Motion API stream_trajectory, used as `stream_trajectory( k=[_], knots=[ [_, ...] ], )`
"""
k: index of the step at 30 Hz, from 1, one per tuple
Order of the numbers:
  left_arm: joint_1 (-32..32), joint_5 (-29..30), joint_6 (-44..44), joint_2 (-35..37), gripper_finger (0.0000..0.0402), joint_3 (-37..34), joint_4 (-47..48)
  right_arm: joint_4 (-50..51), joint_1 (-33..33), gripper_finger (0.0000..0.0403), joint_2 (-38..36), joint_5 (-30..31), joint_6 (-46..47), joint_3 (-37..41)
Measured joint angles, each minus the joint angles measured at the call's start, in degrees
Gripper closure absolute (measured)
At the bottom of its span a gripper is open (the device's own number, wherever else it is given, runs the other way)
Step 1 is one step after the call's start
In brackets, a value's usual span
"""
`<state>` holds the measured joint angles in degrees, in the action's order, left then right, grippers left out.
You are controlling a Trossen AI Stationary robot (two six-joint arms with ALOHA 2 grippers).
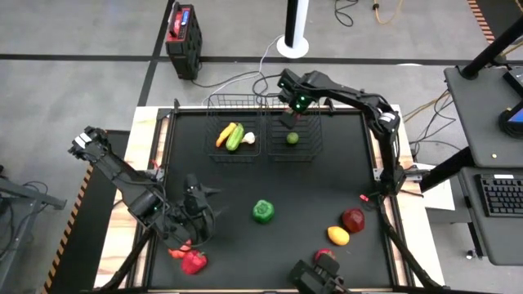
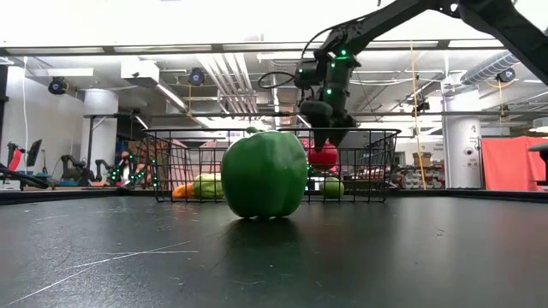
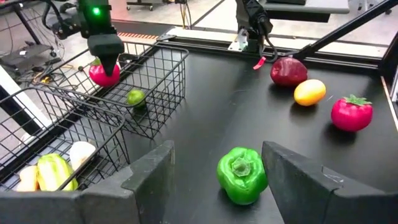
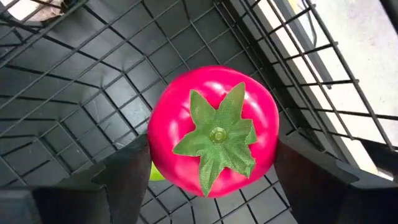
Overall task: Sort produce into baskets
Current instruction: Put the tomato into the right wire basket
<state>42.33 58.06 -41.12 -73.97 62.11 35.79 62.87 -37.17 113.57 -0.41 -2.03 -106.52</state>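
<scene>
Now | right tool (image 4: 211,165) grasping red tomato (image 4: 212,130) over right basket (image 1: 315,139) | left tool (image 3: 217,180) released

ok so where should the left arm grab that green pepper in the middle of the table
Grip the green pepper across its bulging mid-body, coming straight down from above. It stands upright, stem up, with bare table all round, so nothing blocks a top approach. The left gripper is open and faces it; placing the fingers on opposite lobes probably holds best.
</scene>
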Motion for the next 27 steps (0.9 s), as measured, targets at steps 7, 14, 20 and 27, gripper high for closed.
stream_trajectory(
  k=[7, 14, 20, 27],
  knots=[
    [0.0, 0.0, -0.15, 0.0, 0.0177, 0.0, 0.02, -3.09, 0.0, 0.0103, -0.19, 0.42, 0.99, 3.42],
    [0.0, 0.02, -0.15, 0.0, 0.0177, 0.0, 0.03, -6.26, 0.0, 0.0103, -0.21, 0.46, 2.09, 5.75],
    [0.0, 0.02, -0.14, -0.02, 0.0177, 0.0, 0.19, -6.46, 0.04, 0.0103, -0.1, 0.46, 2.17, 6.16],
    [0.0, 0.02, -0.13, -0.02, 0.0177, 0.0, 0.31, -6.44, 0.04, 0.0083, -0.08, 0.44, 2.16, 6.18]
  ],
)
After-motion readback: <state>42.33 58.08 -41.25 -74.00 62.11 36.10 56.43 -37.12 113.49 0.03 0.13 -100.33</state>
